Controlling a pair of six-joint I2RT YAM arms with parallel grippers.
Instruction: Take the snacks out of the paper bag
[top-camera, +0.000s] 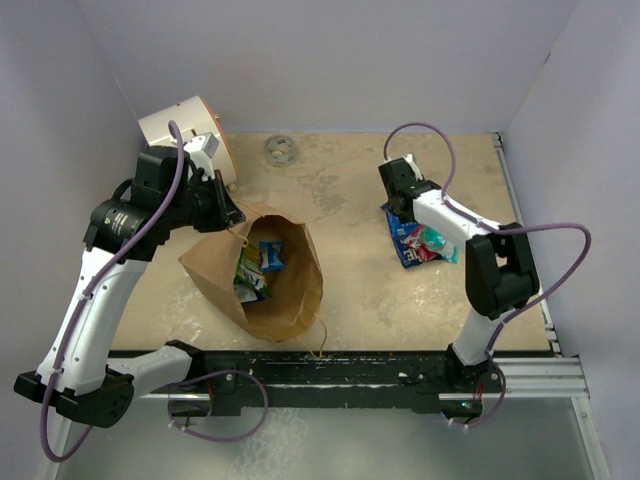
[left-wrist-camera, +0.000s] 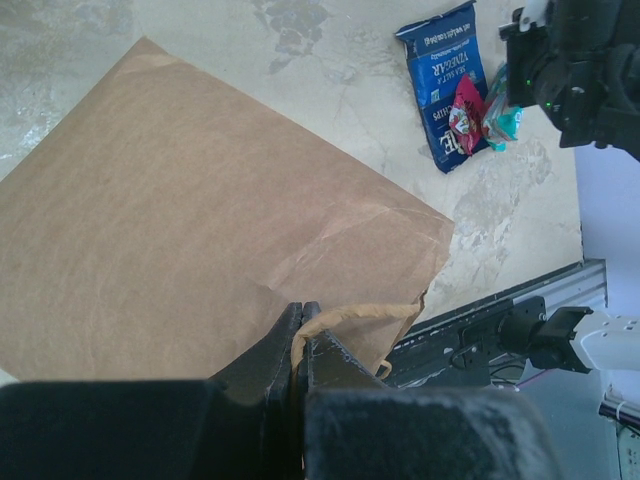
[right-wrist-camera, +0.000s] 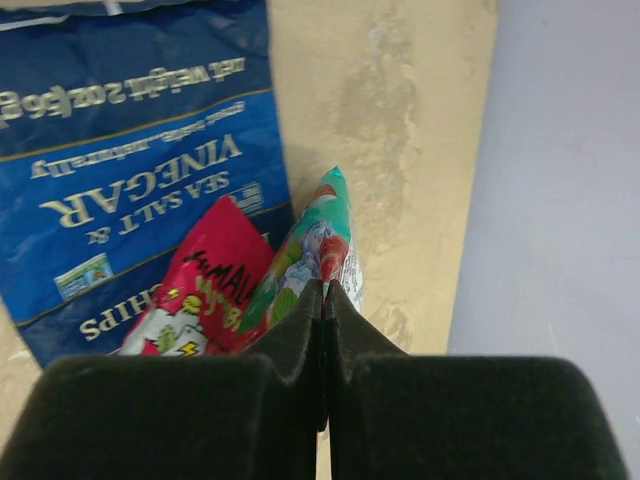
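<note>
The brown paper bag lies on its side with its mouth open. Inside it show a green-and-yellow snack and a small blue one. My left gripper is at the bag's upper rim. In the left wrist view it is shut on the bag's twine handle. To the right, a blue packet lies flat on the table with a red packet on it. My right gripper is shut, pinching the end of a teal packet that rests on that pile.
A white cylinder with an orange rim lies at the back left, just behind the left arm. A small grey ring sits by the back wall. Lilac walls close in the table on three sides. A black rail runs along the near edge.
</note>
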